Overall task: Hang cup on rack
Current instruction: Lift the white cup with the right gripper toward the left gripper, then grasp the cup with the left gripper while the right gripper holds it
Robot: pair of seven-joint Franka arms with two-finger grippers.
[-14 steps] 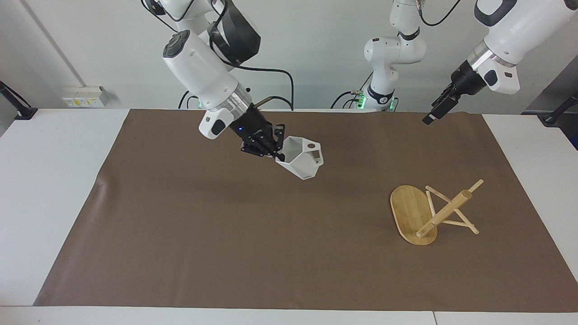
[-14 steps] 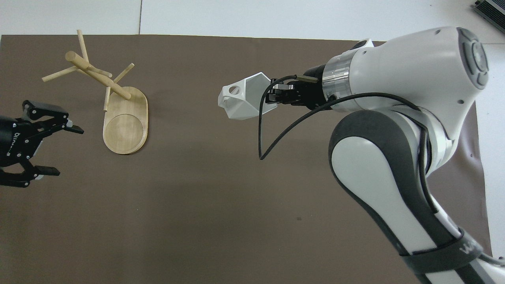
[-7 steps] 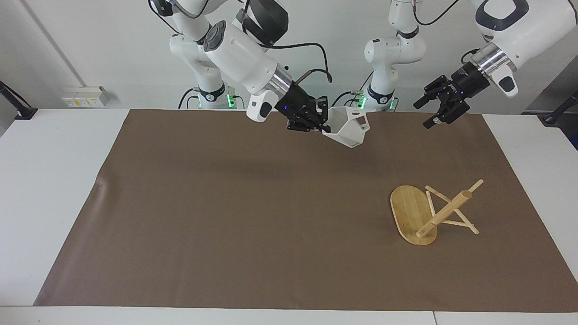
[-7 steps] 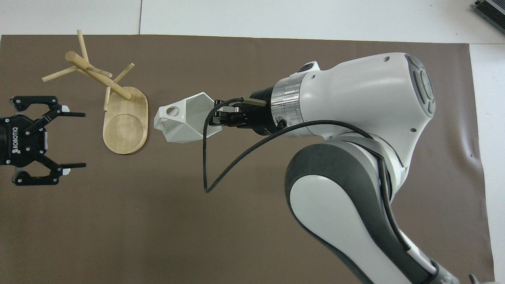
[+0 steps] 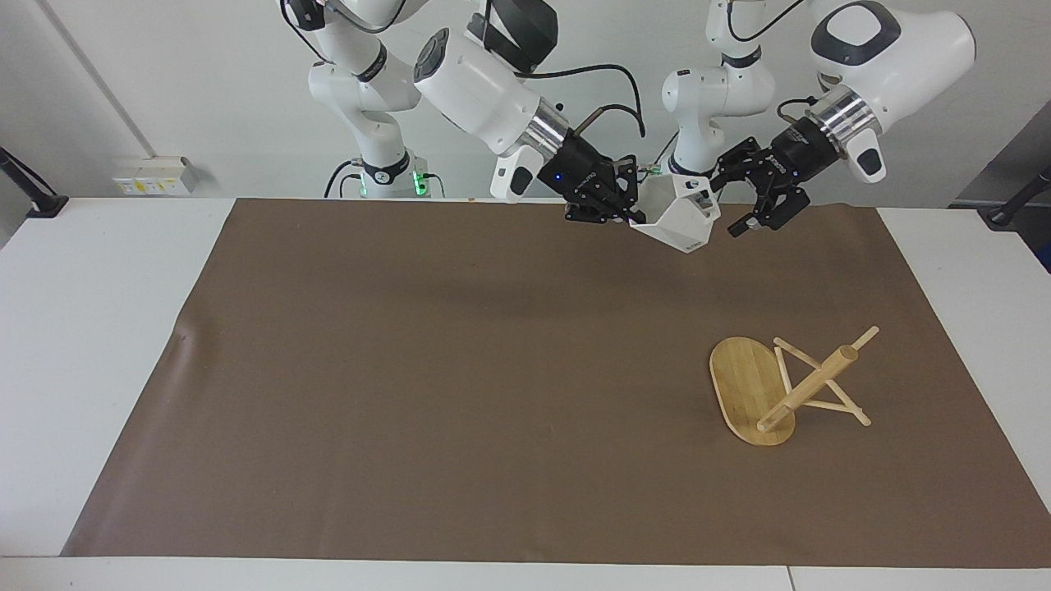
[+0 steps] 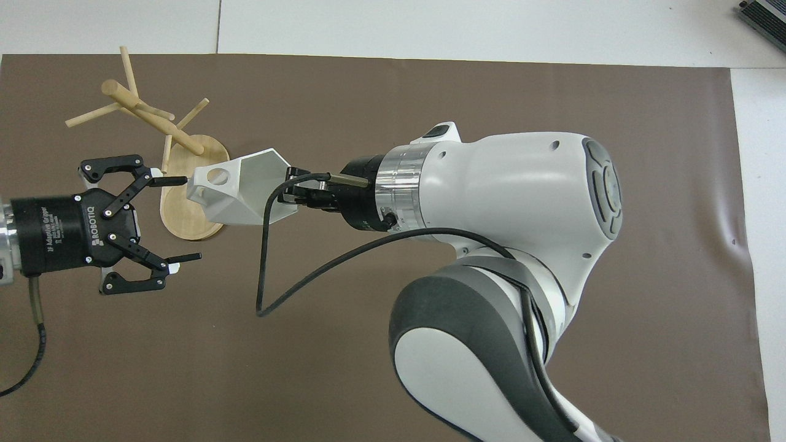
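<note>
My right gripper (image 5: 631, 215) is shut on the rim of the white faceted cup (image 5: 680, 220), holding it in the air over the mat, near the rack. The cup (image 6: 236, 195) lies sideways, its pierced handle pointing at my left gripper (image 5: 726, 207). That gripper (image 6: 191, 218) is open, level with the cup, one fingertip (image 6: 182, 180) right at the handle. The bamboo rack (image 5: 743, 384) stands on the mat toward the left arm's end, its post (image 5: 809, 386) upright and its pegs up in the air. From overhead the cup hides part of the rack's base (image 6: 178, 215).
A brown mat (image 5: 410, 369) covers most of the white table (image 5: 82, 328). A socket strip (image 5: 152, 175) sits on the wall at the right arm's end. A black cable (image 6: 270, 270) loops down from the right wrist.
The right arm has lifted the cup and carried it toward the left arm's end. The left gripper has come in to meet it, still open.
</note>
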